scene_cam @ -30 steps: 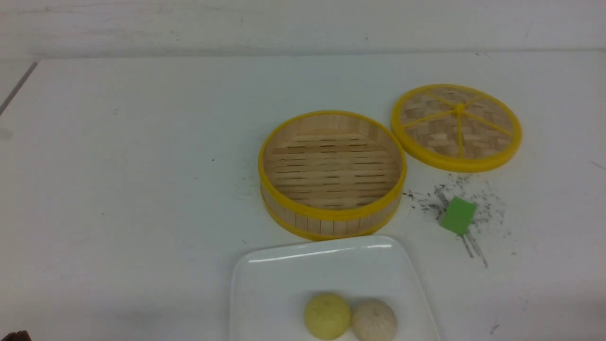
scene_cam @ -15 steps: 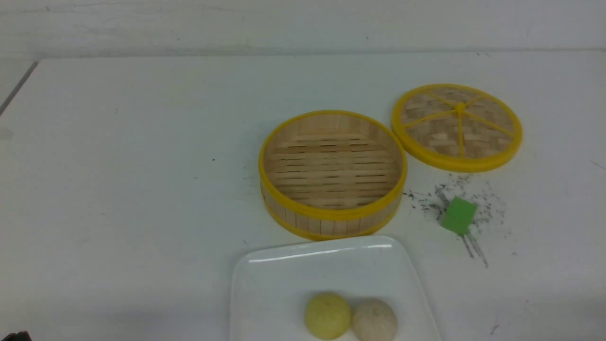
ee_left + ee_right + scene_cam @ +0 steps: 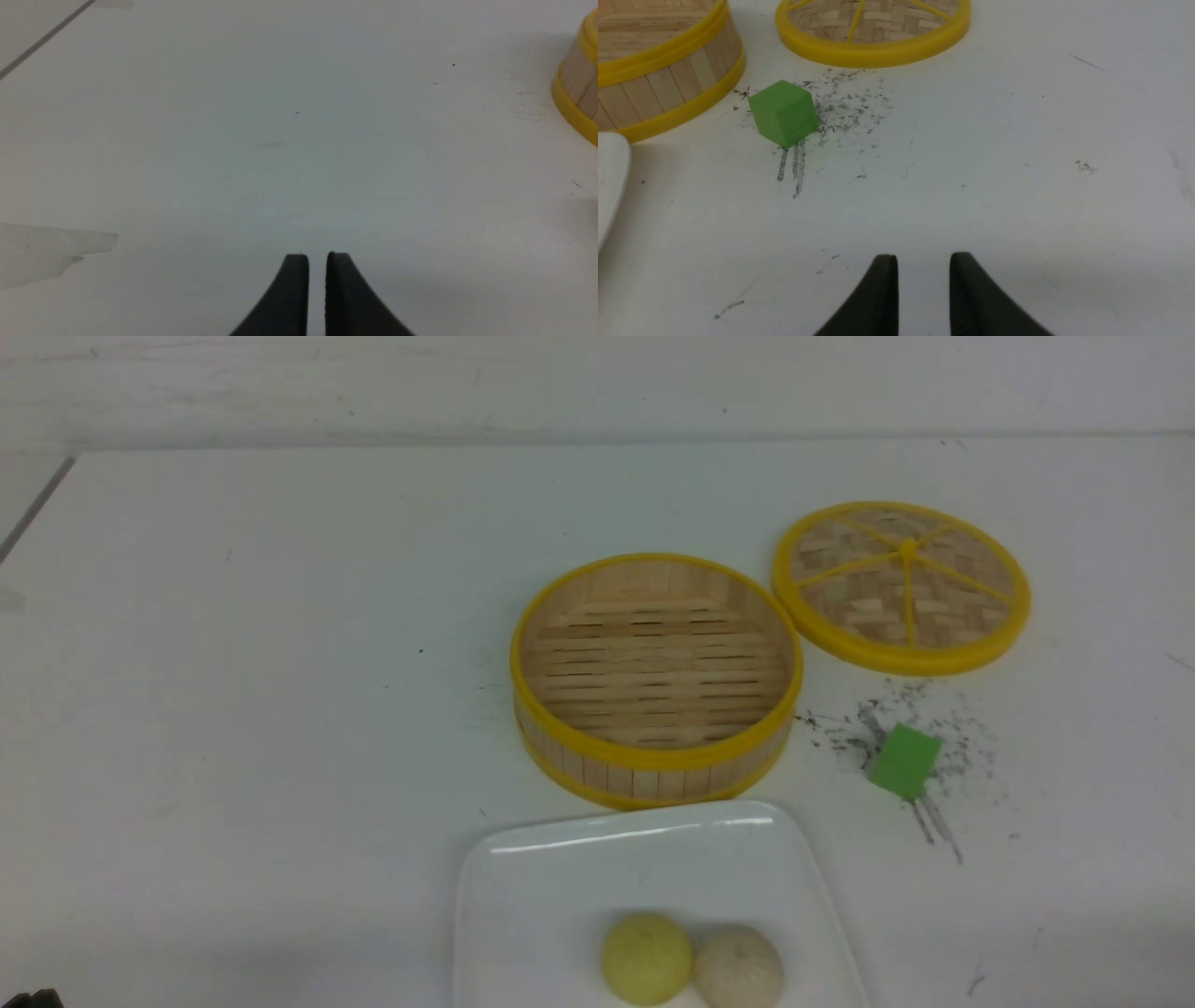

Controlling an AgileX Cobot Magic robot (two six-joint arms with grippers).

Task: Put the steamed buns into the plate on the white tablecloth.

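The pale yellow bun (image 3: 646, 959) and the off-white beige bun (image 3: 739, 968) sit side by side, touching, in the near part of the white rectangular plate (image 3: 560, 887), which lies on the white tablecloth (image 3: 280, 663). A corner of the plate shows in the right wrist view (image 3: 609, 172). My left gripper (image 3: 317, 261) is shut and empty over bare cloth, well to the left of the plate. My right gripper (image 3: 923, 261) is slightly open and empty, over cloth to the right of the plate. Neither gripper touches anything.
The empty bamboo steamer (image 3: 653, 761) stands just behind the plate; its wall shows in the left wrist view (image 3: 579, 88). Its lid (image 3: 901, 586) lies at the back right. A green cube (image 3: 903, 762) sits among black scuff marks, also in the right wrist view (image 3: 783, 113).
The dark bit of my left arm at the bottom left corner of the front view has slipped slightly lower. The buns, plate and steamer have not moved.
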